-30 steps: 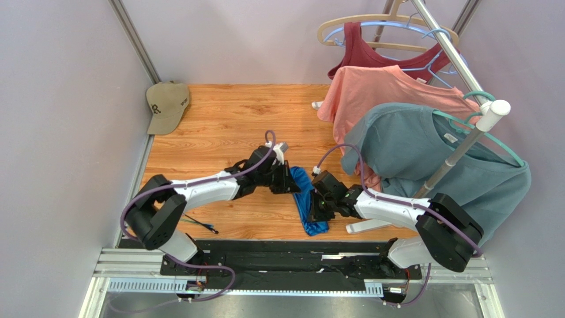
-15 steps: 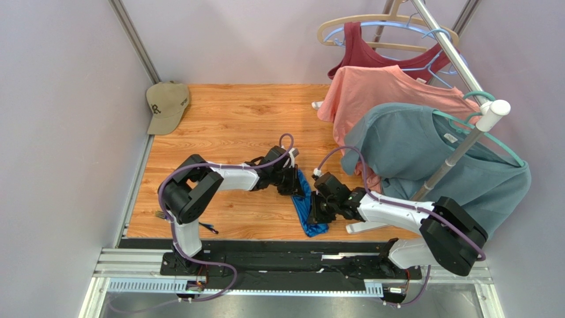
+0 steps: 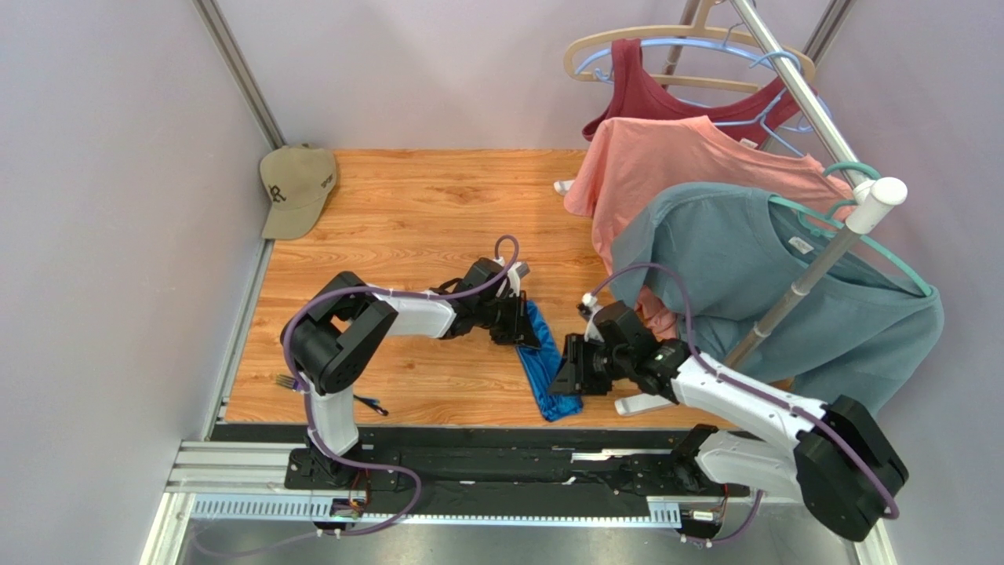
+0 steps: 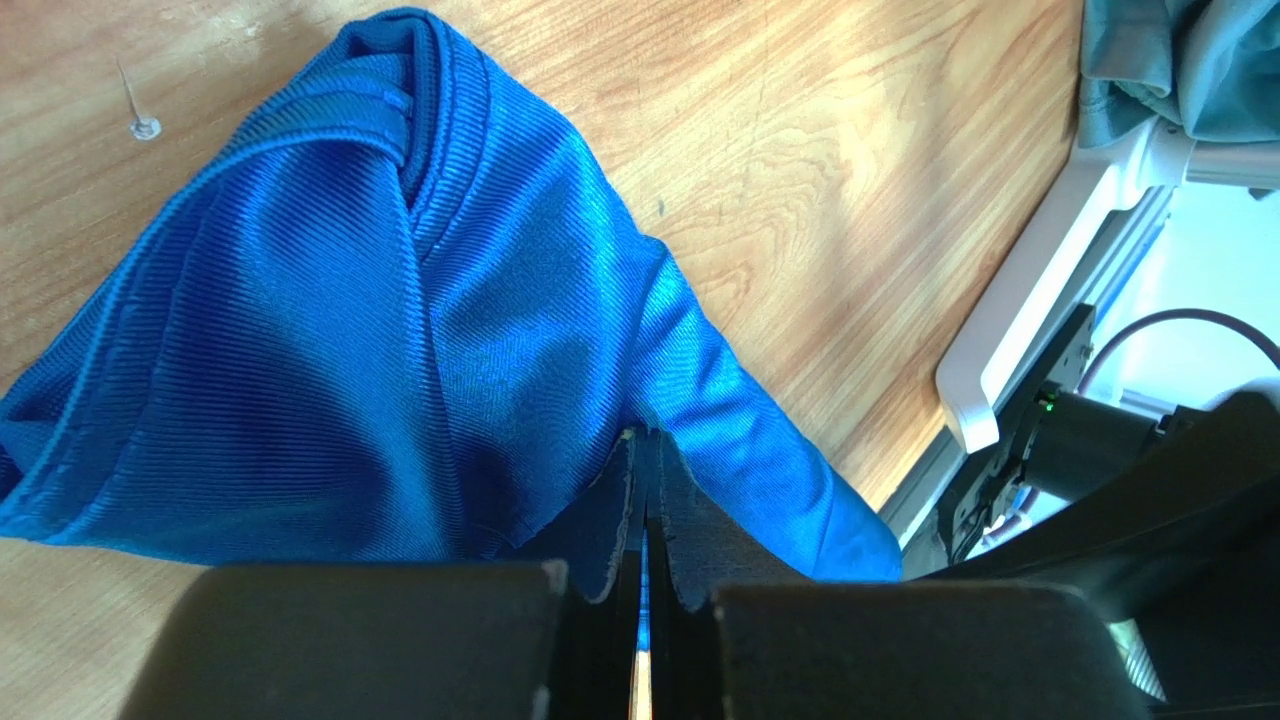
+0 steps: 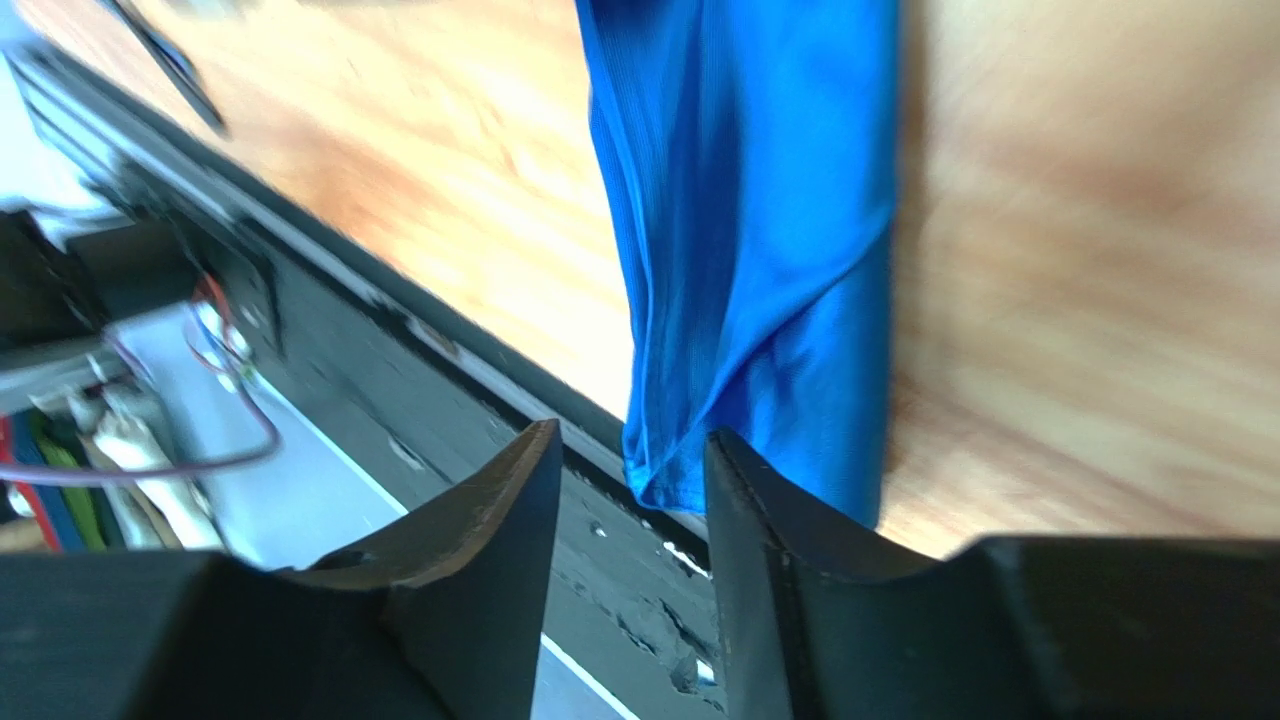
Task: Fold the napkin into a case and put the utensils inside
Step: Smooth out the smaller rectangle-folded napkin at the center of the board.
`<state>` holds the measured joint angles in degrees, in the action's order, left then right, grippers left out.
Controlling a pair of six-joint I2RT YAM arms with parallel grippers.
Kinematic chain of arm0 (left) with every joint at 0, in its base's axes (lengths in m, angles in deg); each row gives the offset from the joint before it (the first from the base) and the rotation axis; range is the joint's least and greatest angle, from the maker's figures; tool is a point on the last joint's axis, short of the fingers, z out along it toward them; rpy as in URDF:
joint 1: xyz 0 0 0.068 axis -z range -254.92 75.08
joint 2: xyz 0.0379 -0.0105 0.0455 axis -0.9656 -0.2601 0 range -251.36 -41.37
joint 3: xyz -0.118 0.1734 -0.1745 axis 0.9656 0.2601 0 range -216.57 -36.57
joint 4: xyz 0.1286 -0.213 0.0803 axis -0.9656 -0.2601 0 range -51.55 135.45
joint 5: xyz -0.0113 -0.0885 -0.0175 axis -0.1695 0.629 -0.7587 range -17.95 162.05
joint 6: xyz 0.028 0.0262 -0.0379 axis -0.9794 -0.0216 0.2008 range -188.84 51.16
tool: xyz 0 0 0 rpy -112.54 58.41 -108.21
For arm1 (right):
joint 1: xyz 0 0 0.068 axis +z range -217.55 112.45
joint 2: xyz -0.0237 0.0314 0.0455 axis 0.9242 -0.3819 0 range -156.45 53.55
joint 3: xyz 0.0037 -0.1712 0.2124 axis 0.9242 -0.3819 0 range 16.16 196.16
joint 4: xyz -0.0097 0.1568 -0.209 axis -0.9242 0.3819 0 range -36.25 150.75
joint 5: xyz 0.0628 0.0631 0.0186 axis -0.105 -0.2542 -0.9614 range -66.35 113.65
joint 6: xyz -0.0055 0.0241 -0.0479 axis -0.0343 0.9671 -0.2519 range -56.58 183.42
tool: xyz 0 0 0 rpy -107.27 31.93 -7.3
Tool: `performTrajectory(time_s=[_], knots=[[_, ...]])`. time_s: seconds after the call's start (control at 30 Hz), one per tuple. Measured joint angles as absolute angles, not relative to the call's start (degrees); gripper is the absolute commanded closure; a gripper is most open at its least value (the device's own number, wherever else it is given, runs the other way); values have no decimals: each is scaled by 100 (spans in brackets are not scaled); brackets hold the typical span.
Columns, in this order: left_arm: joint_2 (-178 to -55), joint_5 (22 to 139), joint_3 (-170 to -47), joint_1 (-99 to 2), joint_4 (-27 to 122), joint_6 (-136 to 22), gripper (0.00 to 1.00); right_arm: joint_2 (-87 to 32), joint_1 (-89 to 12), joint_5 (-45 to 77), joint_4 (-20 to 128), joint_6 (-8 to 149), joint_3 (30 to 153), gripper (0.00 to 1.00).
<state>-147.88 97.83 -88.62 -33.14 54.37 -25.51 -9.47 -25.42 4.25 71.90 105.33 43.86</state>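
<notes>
Presently the napkin [image 3: 545, 363] is lying on the wooden worktop [image 3: 413, 212] between the two arms, near the front edge. It is showing as a bright royal-blue, slightly shiny cloth with a fine ribbed weave. It is not lying flat: it is gathered into a long, narrow strip running from the far left toward the near right in the top view. The far end is spreading wider, with several layered folds and a stitched hem turned over at one corner, as the left wrist view of the napkin [image 4: 376, 345] is showing. The near end is narrowing into a rolled, doubled edge that is reaching the front edge of the worktop, beside the black rail.

The left jaws are standing pressed together, with no gap between the fingertips [image 4: 624, 480]. The tips are resting against the wider, far end of the cloth, at a raised fold. Whether a layer is pinched between them cannot be told.

The right jaws are standing apart at a moderate width, with nothing between the fingertips [image 5: 511, 495]. They are hovering just beside the near end of the napkin [image 5: 751, 225], which is lying beyond the tips and apart from them.

One of the utensils [image 3: 372, 407] is lying well apart, near the left arm's base.
</notes>
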Motion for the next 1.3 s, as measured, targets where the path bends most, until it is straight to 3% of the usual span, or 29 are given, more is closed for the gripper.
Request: performTrajectory(time_s=[0.13, 0.17, 0.2, 0.3, 0.43, 0.67, 1.0, 1.3], knots=[[-14786, 9796, -8836, -3321, 5488, -2559, 100, -908, -3023, 355, 7507, 10273, 4878, 57], [-14786, 9796, -8836, -3323, 5490, -2564, 100, -999, -3106, 355, 7523, 10194, 5042, 60], [-14786, 9794, -8834, -3323, 5494, -2568, 100, -1113, -3145, 357, 7514, 10124, 5182, 71], [-14786, 9794, -8834, -3323, 5499, -2572, 100, -1568, -3174, 359, 7350, 9975, 5449, 84], [-14784, 9796, -8836, -3330, 5499, -2575, 100, -2081, -3158, 355, 7077, 9936, 5387, 94], [-14633, 9752, -8851, -3434, 5228, -2642, 99, -2252, -3049, 195, 6371, 10115, 4358, 95], [-14207, 9680, -9157, -4001, 4729, -2859, 99, -2908, -3045, 90, 6071, 9886, 4821, 98], [-14795, 9651, -9277, -4073, 4651, -2979, 100, -3216, -3042, 145, 6126, 9540, 5182, 99]])
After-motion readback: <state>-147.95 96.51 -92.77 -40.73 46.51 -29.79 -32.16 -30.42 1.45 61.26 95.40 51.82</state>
